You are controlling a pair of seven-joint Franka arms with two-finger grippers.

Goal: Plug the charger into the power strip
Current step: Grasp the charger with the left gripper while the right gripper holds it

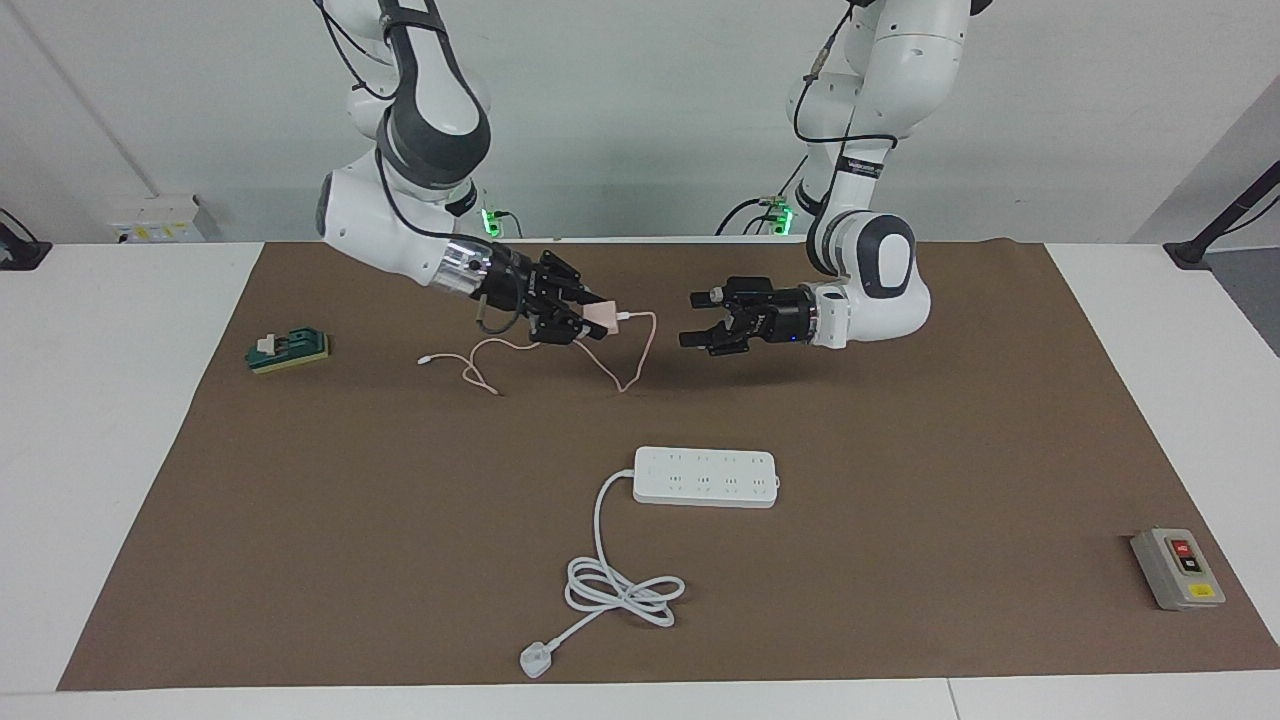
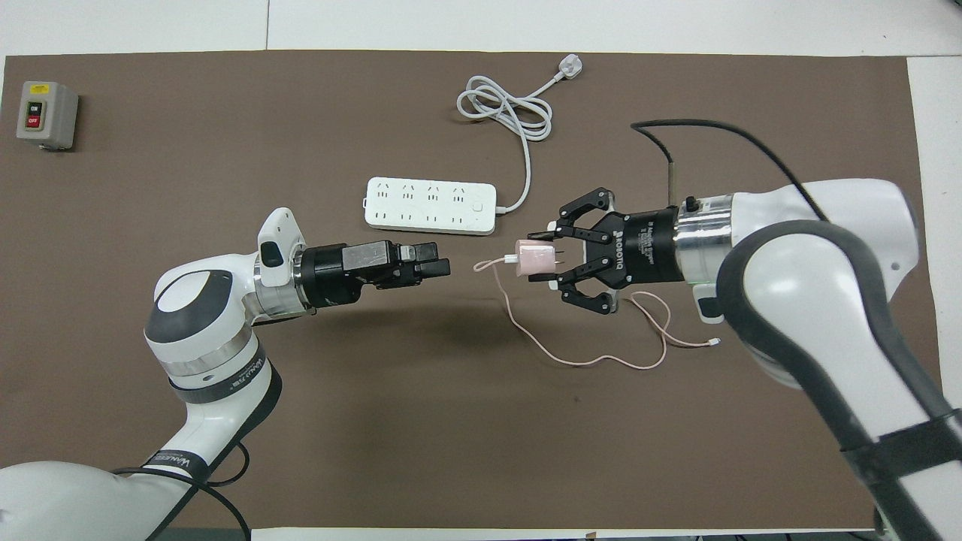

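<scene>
Over the mat, right gripper (image 1: 592, 318) jaws pinch the charger (image 1: 602, 316).

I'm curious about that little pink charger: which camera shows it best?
The overhead view: the charger shows as a pink block with its prongs toward the right gripper that holds it, its cable trailing on the mat. In the facing view the charger shows as a small pink block sticking out past the fingertips.
</scene>
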